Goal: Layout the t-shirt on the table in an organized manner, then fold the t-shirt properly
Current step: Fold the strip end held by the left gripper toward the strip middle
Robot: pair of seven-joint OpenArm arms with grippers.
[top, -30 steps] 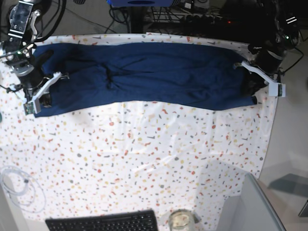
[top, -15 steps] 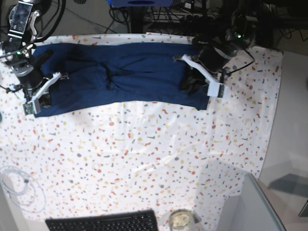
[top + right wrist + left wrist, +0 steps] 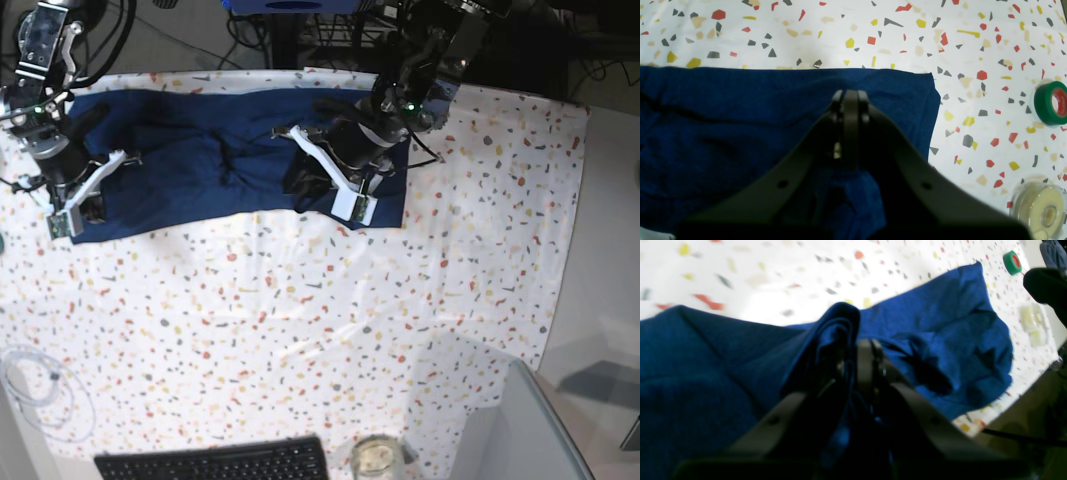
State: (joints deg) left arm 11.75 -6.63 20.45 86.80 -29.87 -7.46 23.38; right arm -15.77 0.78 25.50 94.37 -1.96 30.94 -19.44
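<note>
The dark navy t-shirt (image 3: 200, 160) lies as a long band along the far side of the speckled table (image 3: 300, 320). Its right end is lifted and doubled back over the middle. My left gripper (image 3: 305, 180) hangs above the shirt's middle, shut on a bunched fold of the fabric (image 3: 840, 320); in the left wrist view the gripper (image 3: 857, 346) has cloth draped over one finger. My right gripper (image 3: 92, 205) stands shut at the shirt's left end. In the right wrist view its tips (image 3: 850, 95) are well above the table, near the shirt's corner; whether they pinch cloth I cannot tell.
A green tape roll (image 3: 1052, 103) and a clear spool (image 3: 1040, 206) lie on the cloth beyond the shirt's left end. Along the near edge are a black keyboard (image 3: 215, 462), a glass jar (image 3: 377, 457), a coiled white cable (image 3: 35, 390) and a grey box (image 3: 530, 430).
My left gripper has travelled leftward from the table's right edge to the shirt's middle, carrying the shirt's right end over the rest. The right gripper has not moved.
</note>
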